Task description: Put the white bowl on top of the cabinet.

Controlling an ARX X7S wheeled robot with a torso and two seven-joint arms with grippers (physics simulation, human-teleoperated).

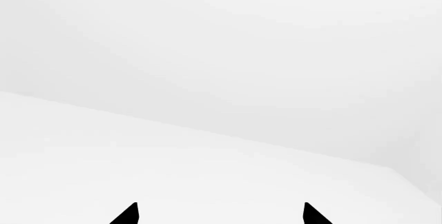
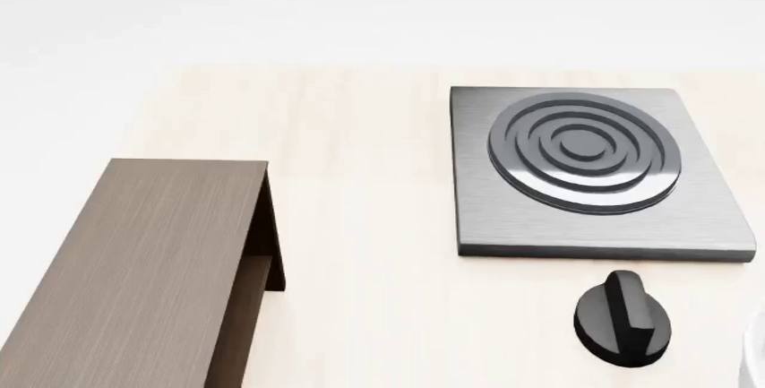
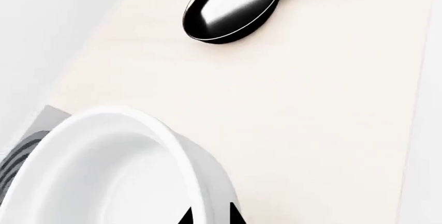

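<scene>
1. Right gripper (image 3: 209,214): in the right wrist view, two dark fingertips sit close together at the rim of the white bowl (image 3: 103,172). The tips appear to straddle the wall, one outside and one at the rim band. We judge this a pinch on the rim, the sensible hold for a deep, straight-walled vessel, but actual contact is not confirmed.

2. White bowl: it fills the near part of the right wrist view, upright, mouth open. In the head view only a pale sliver (image 2: 755,352) shows at the near right edge of the table (image 2: 358,227); we take it for the bowl, so it lies well apart from its destination.

3. Left gripper (image 1: 219,214): two black fingertips stand clearly apart with nothing between them. The camera faces blank white surroundings, so this arm looks parked clear of the work.

4. Cabinet (image 2: 132,271): it lies along the near left edge of the table, with a flat, bare, wood-grain top and a darker recessed face turned toward the table's middle.

5. Knob (image 2: 623,316): black, near the right edge, between the bowl side and the stove plate (image 2: 717,218).

6. Stove plate: grey, with concentric rings, toward the far right of the table. The right wrist view shows a corner of it just beside the bowl.

7. Frying pan (image 3: 231,9): black and glossy, farthest from the bowl in the right wrist view, clear of the route.

8. Judgement: the bowl must be lifted and carried left across the table, which appears open.
</scene>
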